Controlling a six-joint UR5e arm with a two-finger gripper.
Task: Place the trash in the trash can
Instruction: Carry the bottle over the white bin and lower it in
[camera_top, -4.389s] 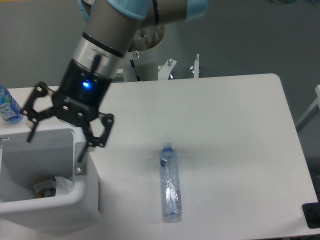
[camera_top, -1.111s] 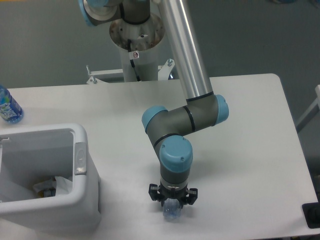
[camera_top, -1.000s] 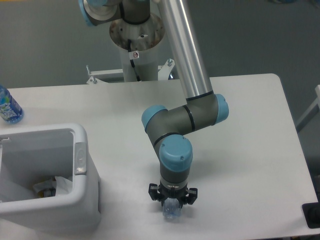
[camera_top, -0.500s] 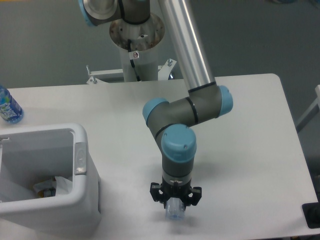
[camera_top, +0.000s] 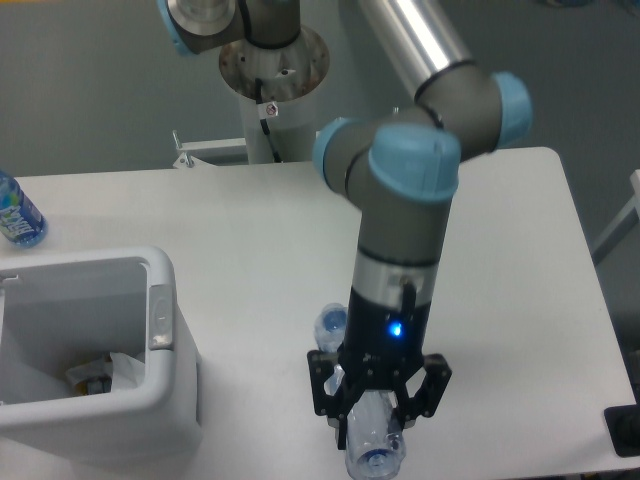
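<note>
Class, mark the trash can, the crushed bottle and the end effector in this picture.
trash can (camera_top: 172, 385), fixed camera view, front right rim corner.
crushed bottle (camera_top: 376, 458), fixed camera view, its lower end.
end effector (camera_top: 378, 412), fixed camera view, between the fingertips.

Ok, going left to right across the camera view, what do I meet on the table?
Blue-label bottle at the left edge → white trash can with the wrapper inside → crushed bottle held in the gripper.

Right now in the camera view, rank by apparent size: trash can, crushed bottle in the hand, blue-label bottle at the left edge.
1. trash can, clearly largest.
2. crushed bottle, partly hidden by the hand and lifted nearer the camera, so unsure.
3. blue-label bottle, cut off by the frame edge.
</note>
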